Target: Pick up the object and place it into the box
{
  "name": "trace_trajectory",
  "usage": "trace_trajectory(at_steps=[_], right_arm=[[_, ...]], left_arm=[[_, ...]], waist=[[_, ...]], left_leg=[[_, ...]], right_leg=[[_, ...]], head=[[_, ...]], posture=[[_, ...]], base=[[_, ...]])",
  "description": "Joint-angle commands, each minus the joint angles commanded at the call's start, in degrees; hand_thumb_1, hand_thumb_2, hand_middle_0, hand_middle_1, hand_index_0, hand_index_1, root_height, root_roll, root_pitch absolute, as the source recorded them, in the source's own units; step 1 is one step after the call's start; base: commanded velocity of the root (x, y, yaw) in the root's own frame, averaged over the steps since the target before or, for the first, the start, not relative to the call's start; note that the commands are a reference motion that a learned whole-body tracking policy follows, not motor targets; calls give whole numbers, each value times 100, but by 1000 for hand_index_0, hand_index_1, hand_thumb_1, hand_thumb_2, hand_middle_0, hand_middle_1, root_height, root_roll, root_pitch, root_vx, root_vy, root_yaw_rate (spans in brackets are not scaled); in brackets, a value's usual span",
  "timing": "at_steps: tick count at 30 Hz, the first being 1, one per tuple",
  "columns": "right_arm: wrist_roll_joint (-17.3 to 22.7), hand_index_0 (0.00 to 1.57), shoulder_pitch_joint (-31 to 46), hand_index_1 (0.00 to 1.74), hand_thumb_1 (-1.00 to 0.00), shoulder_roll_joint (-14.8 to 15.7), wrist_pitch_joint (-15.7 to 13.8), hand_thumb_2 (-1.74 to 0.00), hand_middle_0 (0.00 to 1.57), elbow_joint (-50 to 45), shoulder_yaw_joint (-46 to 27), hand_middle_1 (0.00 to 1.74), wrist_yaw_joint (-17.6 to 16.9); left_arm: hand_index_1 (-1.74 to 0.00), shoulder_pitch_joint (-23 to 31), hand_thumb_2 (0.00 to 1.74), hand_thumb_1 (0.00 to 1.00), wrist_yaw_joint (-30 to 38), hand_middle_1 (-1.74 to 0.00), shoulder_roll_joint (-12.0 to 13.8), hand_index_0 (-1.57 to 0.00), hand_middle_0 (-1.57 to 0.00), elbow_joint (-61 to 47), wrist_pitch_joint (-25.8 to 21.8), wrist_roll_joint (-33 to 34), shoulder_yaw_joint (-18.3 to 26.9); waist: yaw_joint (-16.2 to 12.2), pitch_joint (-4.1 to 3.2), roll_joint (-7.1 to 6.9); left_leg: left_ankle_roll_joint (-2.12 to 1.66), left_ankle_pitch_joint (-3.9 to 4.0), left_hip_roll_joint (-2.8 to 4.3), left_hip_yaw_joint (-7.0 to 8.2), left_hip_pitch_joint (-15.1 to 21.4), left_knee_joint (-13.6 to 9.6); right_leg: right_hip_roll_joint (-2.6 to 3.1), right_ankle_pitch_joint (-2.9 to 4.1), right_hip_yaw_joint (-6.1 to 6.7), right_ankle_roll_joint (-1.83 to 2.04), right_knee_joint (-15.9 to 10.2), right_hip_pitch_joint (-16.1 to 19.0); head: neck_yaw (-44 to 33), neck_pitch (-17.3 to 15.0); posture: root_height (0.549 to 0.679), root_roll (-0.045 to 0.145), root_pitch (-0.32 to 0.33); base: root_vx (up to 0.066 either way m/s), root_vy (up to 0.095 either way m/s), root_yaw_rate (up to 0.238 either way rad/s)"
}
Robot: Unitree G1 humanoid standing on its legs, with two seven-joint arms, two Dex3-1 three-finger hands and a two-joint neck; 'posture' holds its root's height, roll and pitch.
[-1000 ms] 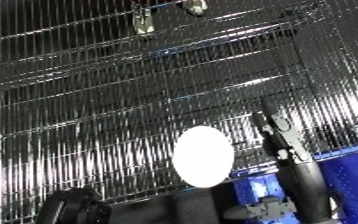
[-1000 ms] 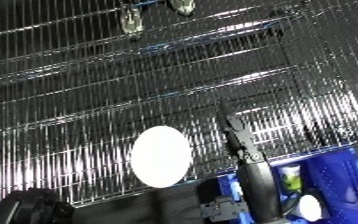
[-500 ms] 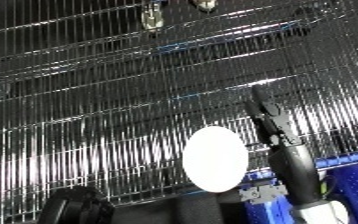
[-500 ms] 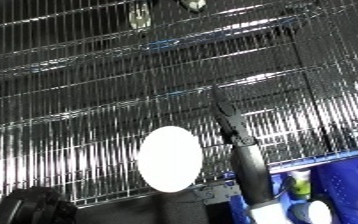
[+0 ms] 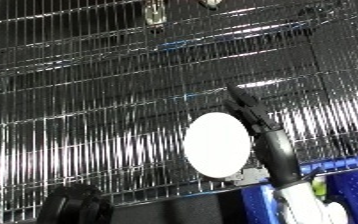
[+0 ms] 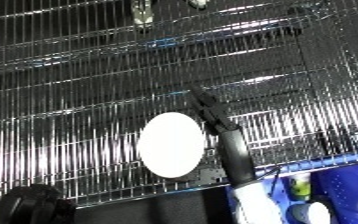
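Tub or can with a smooth white top, upright against the wire mesh shelf [image 5: 87, 110], just left of the right robot hand [image 5: 249, 111] and seemingly touching it; lower edge hard to make out. Black, slim right robot hand reaching up with fingers straight and pressed together, curled round nothing. Blue bin [image 6: 349, 185] below and right, cut off at the edge, contents blurred.

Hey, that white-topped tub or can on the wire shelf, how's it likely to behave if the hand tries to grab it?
The white-topped tub or can looks round, smooth and deep, so probably stiff and light, and likely slippery. Upright against the wire shelf, its edge may be hard to get under. The right robot hand reaches alongside it with extended fingers.
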Motion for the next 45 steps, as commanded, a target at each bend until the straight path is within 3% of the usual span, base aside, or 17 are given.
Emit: trace_trajectory(at_steps=[5,13,23,29,30,35,40,45], right_arm=[[-14,1099,1,1218,-700,8,-1,-1218,1099,8,-1,1218,-39],[-37,1099,127,1218,-700,-14,-5,-1218,1099,-158,-95,1218,-172],[-255,1099,789,1218,-700,-62,-354,-1218,1099,-1011,-565,1218,-546],[-330,1099,1437,1218,-700,28,-723,-1218,1099,-1537,-1001,1218,-713],[-342,1099,1551,1218,-700,51,-797,-1218,1099,-1588,-1063,1218,-741],[-304,1099,2134,1218,-700,114,-1156,-1218,1099,-1775,-1405,1218,-828],[-71,1099,2711,1218,-700,101,-1446,-1218,1099,-1930,-1765,1218,-853],[49,1099,3184,1218,-700,120,-1647,-1218,1099,-1947,-2082,1218,-1019]], left_arm=[[-1740,14,1740,1000,-15,-1740,-9,-1570,-1570,-2,-19,0,-1],[-1740,44,1740,1000,14,-1740,-34,-1570,-1570,-3,-23,47,16],[-1740,328,1740,1000,26,-1740,-10,-1570,-1570,-95,-133,120,170],[-1740,549,1740,1000,30,-1740,-50,-1570,-1570,-119,-182,232,312],[-1740,577,1740,1000,25,-1740,-45,-1570,-1570,-119,-174,244,346],[-1740,744,1740,1000,-81,-1740,6,-1570,-1570,-108,-94,272,579],[-1740,989,1740,1000,-232,-1740,81,-1570,-1570,-231,42,256,823],[-1740,1169,1740,1000,-369,-1740,189,-1570,-1570,-328,229,173,1016]], waist=[[-7,0,3],[-84,0,-18],[-324,0,-81],[-553,0,-173],[-594,0,-188],[-801,0,-254],[-988,0,-274],[-1189,0,-240]], left_leg=[[-4,20,-4,1,35,-62],[-12,39,18,20,165,-178],[-40,144,93,77,610,-621],[-70,247,177,117,1088,-1061],[-77,266,192,118,1199,-1153],[-109,327,263,157,1809,-1579],[-113,284,328,291,2320,-1806],[-85,143,367,408,2655,-1784]], right_leg=[[10,19,2,4,-52,27],[32,68,41,26,-176,129],[113,200,161,83,-577,505],[165,331,296,142,-1000,922],[170,363,328,158,-1099,1016],[183,533,492,241,-1636,1544],[151,638,623,292,-2023,2036],[82,660,753,301,-2176,2391]], head=[[27,35],[7,26],[-154,48],[-298,-265],[-293,-438],[-121,-551],[293,-614],[868,-755]], posture=[[602,37,258],[605,38,253],[617,39,233],[628,40,207],[630,40,201],[642,41,162],[650,40,123],[655,43,86]], base=[[-2,2,10],[16,-4,-17],[19,1,-94],[23,7,-184],[39,5,-231],[50,14,-301],[43,29,-358],[44,28,-285]])
